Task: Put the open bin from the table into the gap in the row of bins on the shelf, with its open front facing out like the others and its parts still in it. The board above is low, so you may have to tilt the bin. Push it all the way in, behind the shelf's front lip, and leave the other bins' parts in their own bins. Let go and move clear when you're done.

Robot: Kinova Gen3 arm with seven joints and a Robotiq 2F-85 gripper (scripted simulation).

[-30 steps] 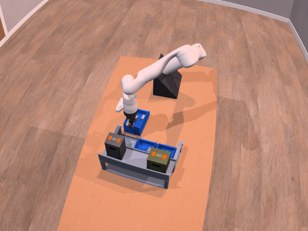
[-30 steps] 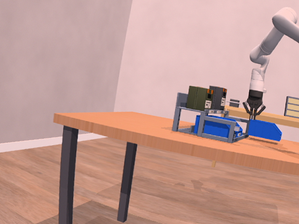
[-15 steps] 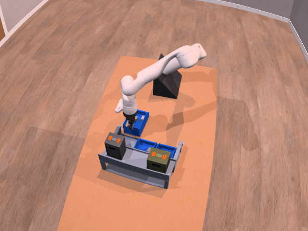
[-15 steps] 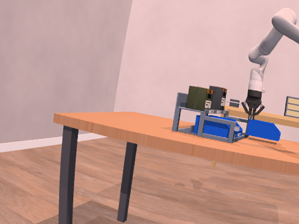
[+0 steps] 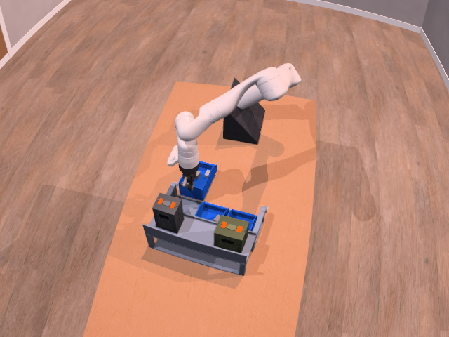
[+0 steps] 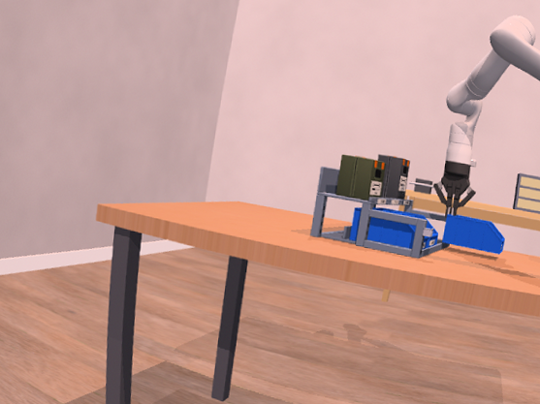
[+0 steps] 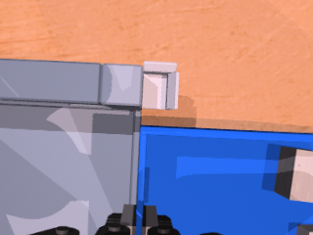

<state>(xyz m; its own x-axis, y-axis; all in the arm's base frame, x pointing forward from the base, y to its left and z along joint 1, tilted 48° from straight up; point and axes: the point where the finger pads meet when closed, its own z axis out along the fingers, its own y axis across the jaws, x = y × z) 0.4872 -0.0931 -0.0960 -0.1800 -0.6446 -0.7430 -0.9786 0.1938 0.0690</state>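
The open blue bin (image 5: 205, 184) (image 6: 473, 234) (image 7: 220, 196) hangs nearly level, a little above the table, with its sloped open front away from the shelf. Pale parts (image 5: 207, 173) (image 7: 300, 173) lie in it. My gripper (image 5: 189, 187) (image 6: 451, 212) (image 7: 139, 212) points down and is shut on its rear wall. That wall is close to the front edge of the grey shelf (image 5: 199, 232) (image 6: 362, 225) (image 7: 49, 80); contact cannot be told. Two blue bins (image 5: 214, 210) (image 5: 243, 218) stand in the shelf, with the gap at the left in the top view.
A dark case (image 5: 166, 213) (image 6: 395, 175) and a green case (image 5: 231, 235) (image 6: 359, 177) stand on the shelf's upper board. A small pale bracket (image 7: 158, 90) sticks out from the shelf's end post, just beyond the held bin's side. The black arm stand (image 5: 243, 126) is farther back.
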